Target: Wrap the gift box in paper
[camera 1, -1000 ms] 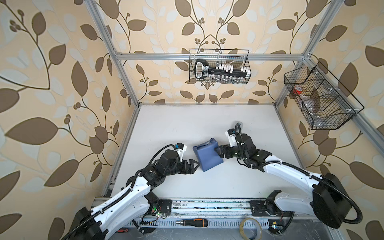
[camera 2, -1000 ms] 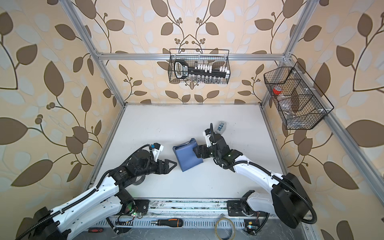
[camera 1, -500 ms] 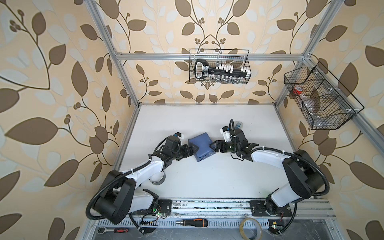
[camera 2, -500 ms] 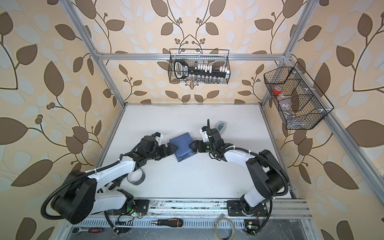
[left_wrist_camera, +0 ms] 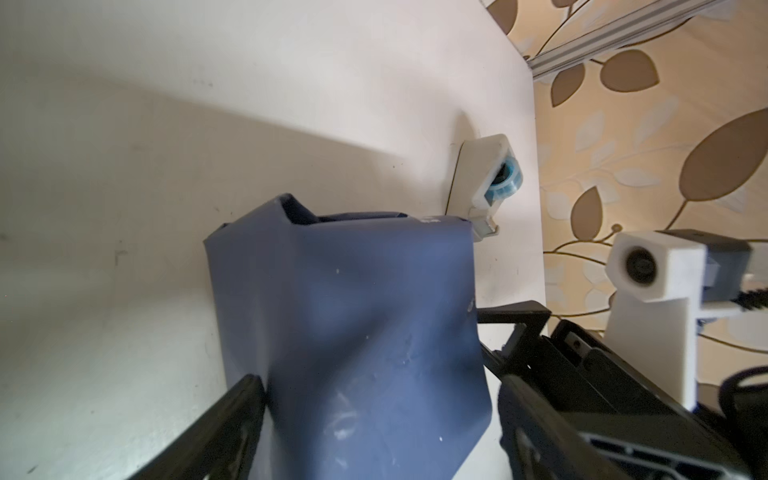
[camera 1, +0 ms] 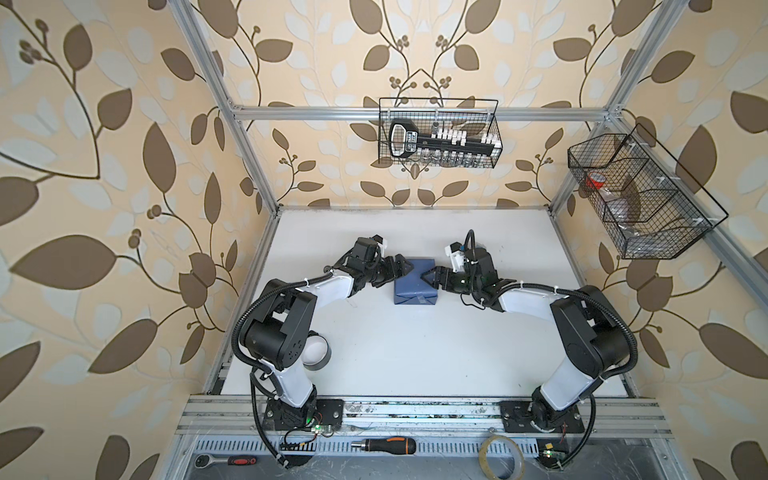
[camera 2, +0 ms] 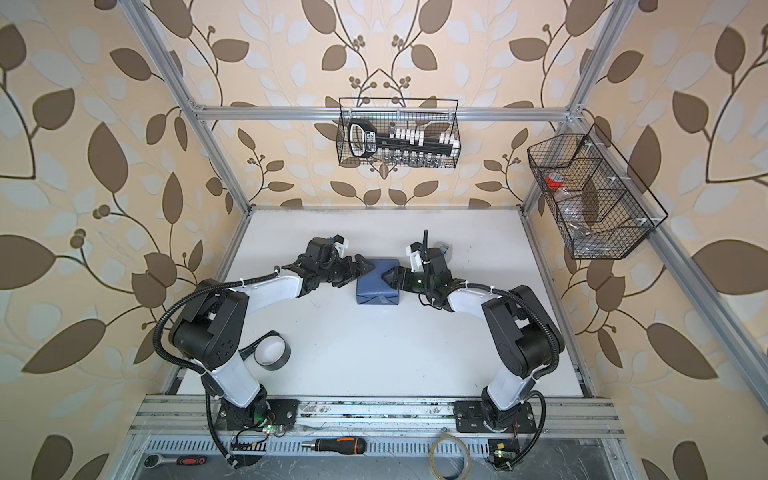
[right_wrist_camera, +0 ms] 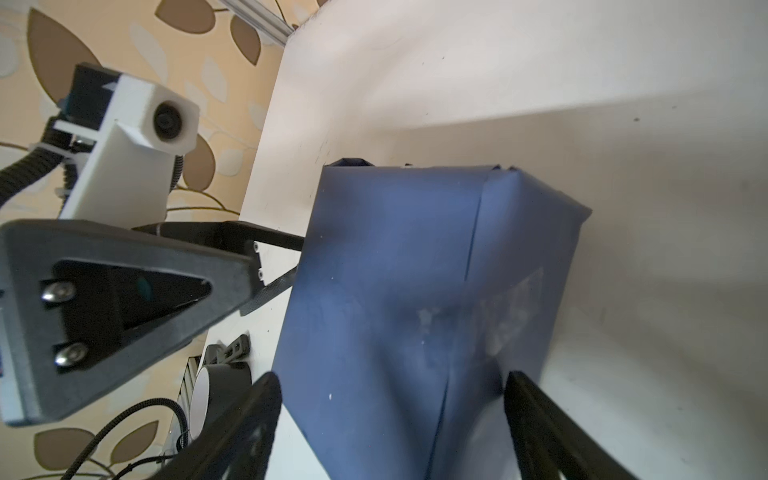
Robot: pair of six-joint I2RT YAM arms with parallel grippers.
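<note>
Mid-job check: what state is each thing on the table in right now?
gift box: wrapped, resting flat on the table.
paper: folded round the box, seam taped.
left pincer: jaws spread at the box's end; grip unclear.
right pincer: jaws spread at the opposite end; grip unclear.
black tape roll: lying flat, tail loose.

White table, paper-wrapped gift box on it; left tool and right tool at its opposite sides
</note>
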